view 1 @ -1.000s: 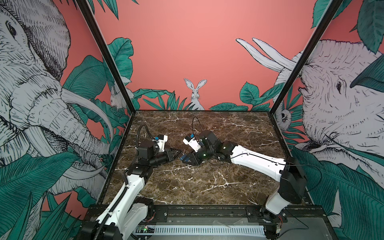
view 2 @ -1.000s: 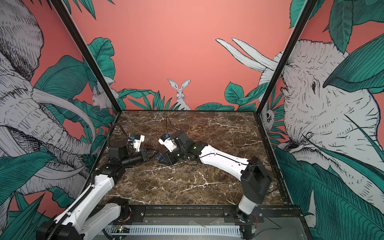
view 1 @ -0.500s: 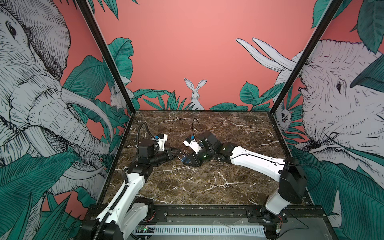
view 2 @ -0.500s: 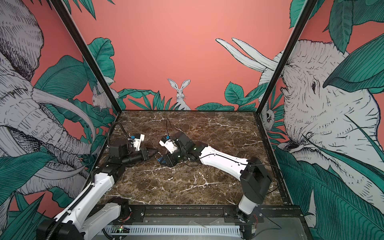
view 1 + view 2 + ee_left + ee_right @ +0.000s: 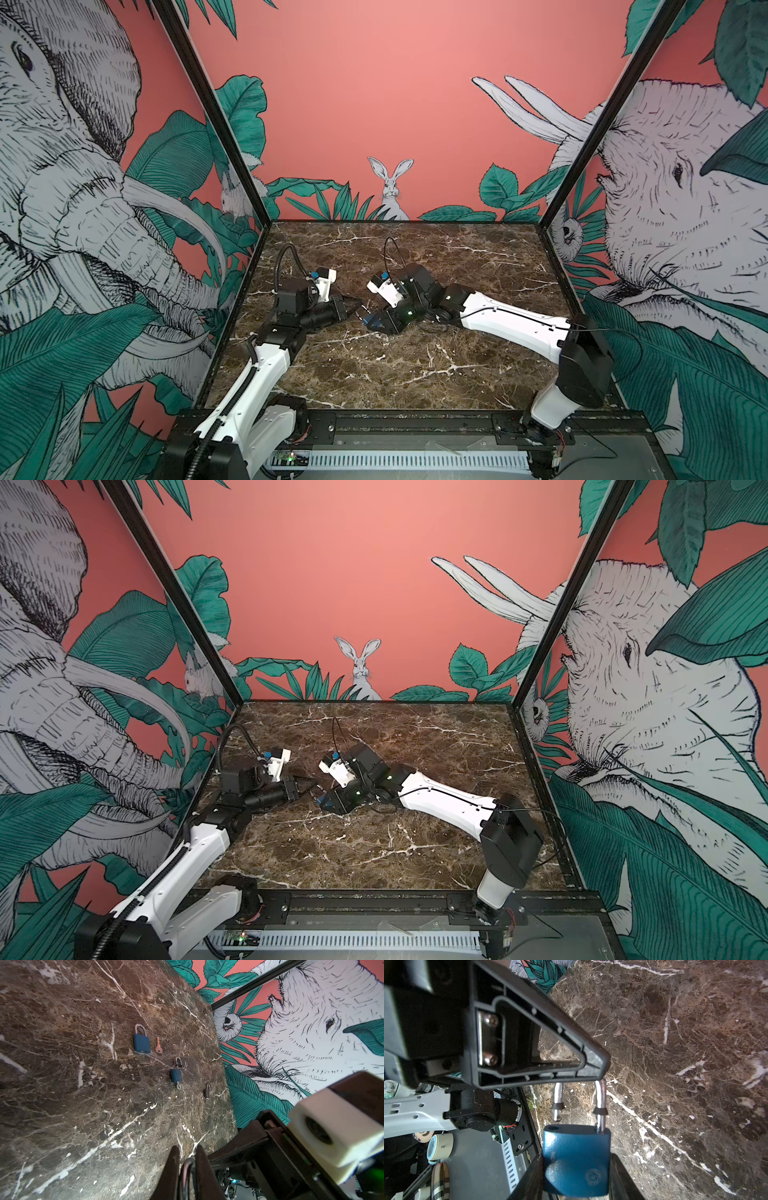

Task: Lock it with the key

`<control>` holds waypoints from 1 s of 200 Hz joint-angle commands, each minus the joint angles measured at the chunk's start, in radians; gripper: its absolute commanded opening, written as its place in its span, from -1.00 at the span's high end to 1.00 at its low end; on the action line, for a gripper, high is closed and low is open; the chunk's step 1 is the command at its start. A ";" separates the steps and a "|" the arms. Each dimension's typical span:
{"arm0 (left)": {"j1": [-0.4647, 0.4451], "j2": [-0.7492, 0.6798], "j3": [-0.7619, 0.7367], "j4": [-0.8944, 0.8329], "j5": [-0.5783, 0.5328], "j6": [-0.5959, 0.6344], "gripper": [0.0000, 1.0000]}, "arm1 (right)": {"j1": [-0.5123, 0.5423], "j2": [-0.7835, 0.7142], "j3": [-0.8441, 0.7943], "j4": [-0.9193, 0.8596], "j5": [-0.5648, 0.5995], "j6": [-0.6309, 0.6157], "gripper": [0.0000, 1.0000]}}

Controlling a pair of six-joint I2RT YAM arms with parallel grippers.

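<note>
Over the marble tabletop (image 5: 415, 365), I am clamping my right pincer (image 5: 575, 1176) on the body of the blue padlock (image 5: 576, 1153), just left of the middle, presenting its sprung-open shackle (image 5: 600, 1101) to my left pincer (image 5: 187, 1153), which is pinching that loop, nearly closed, probably to steady it. I am seeing no key in it; one key (image 5: 158, 1046) is lying beside a second padlock (image 5: 142, 1042) toward the right wall.
</note>
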 commanded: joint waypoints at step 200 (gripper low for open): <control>0.000 0.009 0.100 -0.097 0.010 0.027 1.00 | -0.007 -0.043 -0.020 0.096 0.029 0.013 -0.15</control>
